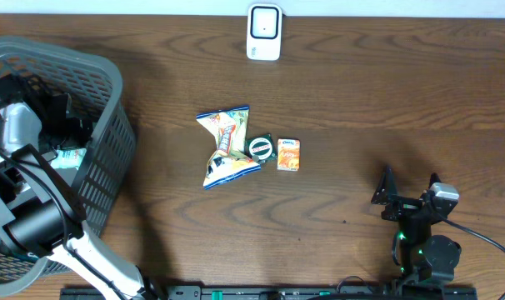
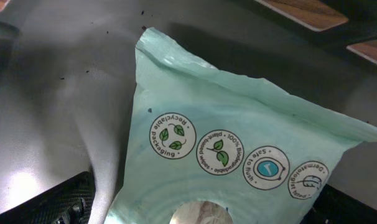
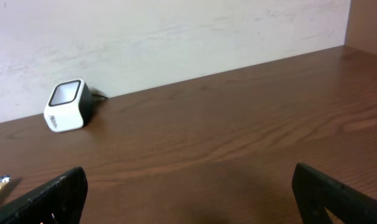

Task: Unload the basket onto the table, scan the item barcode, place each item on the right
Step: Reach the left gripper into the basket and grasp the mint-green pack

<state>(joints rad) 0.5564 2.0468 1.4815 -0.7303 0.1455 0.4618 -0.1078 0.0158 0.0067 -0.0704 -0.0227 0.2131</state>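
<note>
Wipes pack (image 2: 238,124): one, pale green, with four round badges printed on it. It lies inside the one grey basket (image 1: 111,92) at the left side of the table. The left gripper (image 2: 201,214) is just over the pack, its jaws wide apart and not clamped on it. The basket wall stands between the pack and the wooden table (image 1: 361,100). In the middle of the table lie one snack bag (image 1: 223,129), one round tin (image 1: 261,147) and one small orange box (image 1: 288,154), close together. One white scanner (image 1: 264,32) stands at the far edge. The right gripper (image 3: 191,202) is at the front right, jaws wide apart and empty.

Brown wooden table (image 1: 361,92) against a pale wall (image 3: 176,31); grey basket (image 1: 111,150) on its left end.
</note>
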